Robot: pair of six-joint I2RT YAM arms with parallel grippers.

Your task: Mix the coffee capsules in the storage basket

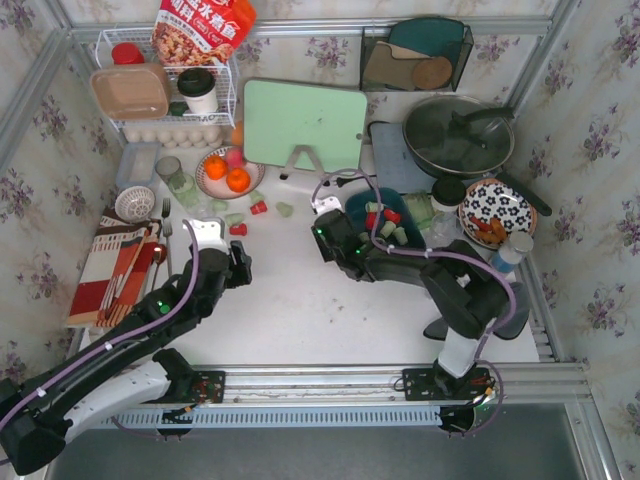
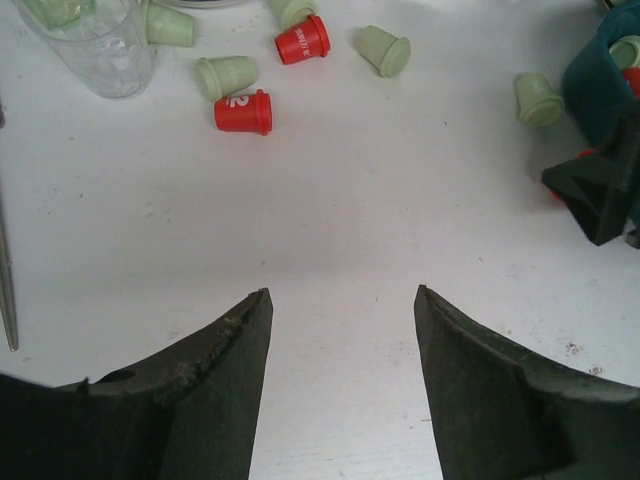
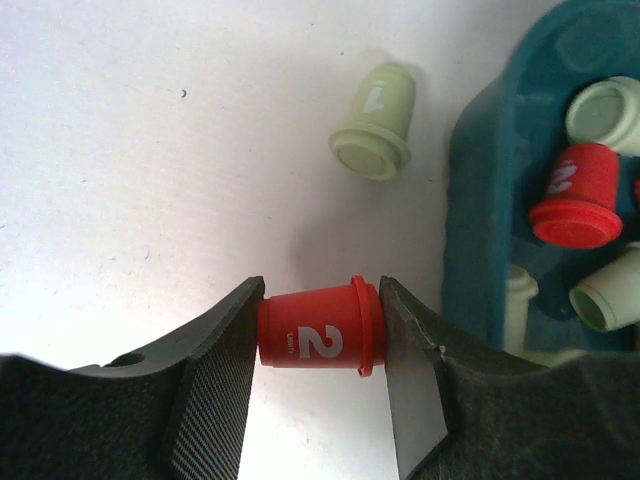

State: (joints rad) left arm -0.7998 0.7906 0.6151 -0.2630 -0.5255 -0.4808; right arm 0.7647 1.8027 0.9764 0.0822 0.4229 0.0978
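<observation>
The dark teal storage basket stands right of centre and holds several red and mint capsules. My right gripper is just left of it, shut on a red capsule marked "2", held sideways between the fingertips above the table. A mint capsule lies ahead, beside the basket's wall. My left gripper is open and empty over bare table. Loose red capsules and mint capsules lie ahead of it.
A plate of oranges, a clear glass and a green cutting board stand behind the loose capsules. A wire rack is at the back left. A pan and patterned bowl are at the right. Cutlery on a cloth lies at the left.
</observation>
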